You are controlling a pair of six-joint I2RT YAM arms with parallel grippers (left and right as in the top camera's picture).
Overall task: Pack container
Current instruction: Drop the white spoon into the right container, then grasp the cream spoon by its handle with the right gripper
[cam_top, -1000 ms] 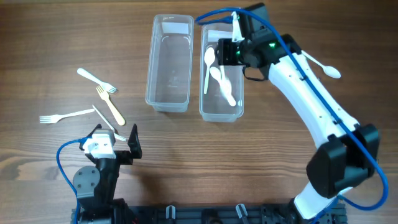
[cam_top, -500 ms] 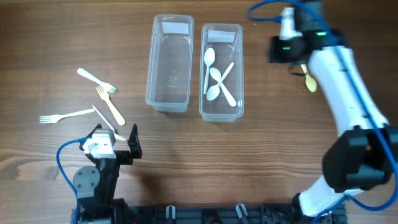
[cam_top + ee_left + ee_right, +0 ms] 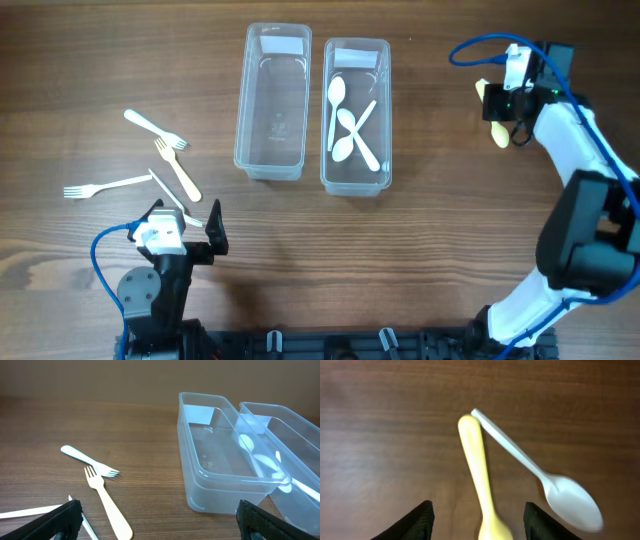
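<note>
Two clear containers stand side by side. The left container (image 3: 272, 150) (image 3: 235, 480) is empty. The right container (image 3: 356, 185) (image 3: 305, 510) holds three white spoons (image 3: 345, 125). My right gripper (image 3: 496, 108) (image 3: 479, 530) is open and empty, its fingers either side of a yellow spoon (image 3: 499, 133) (image 3: 479, 470) on the table. A white spoon (image 3: 560, 495) lies touching the yellow spoon's handle tip. My left gripper (image 3: 186, 235) (image 3: 160, 525) is open and empty near the front left, beside several forks.
A white fork (image 3: 155, 125) (image 3: 87, 457), a cream fork (image 3: 178, 170) (image 3: 112, 510) and another white fork (image 3: 105, 187) lie on the wooden table left of the containers. A thin white utensil (image 3: 172, 197) lies just by my left gripper.
My right arm has left the right container, where a third spoon now lies, and swung right. It now hovers over the yellow spoon. The left arm has not moved.
</note>
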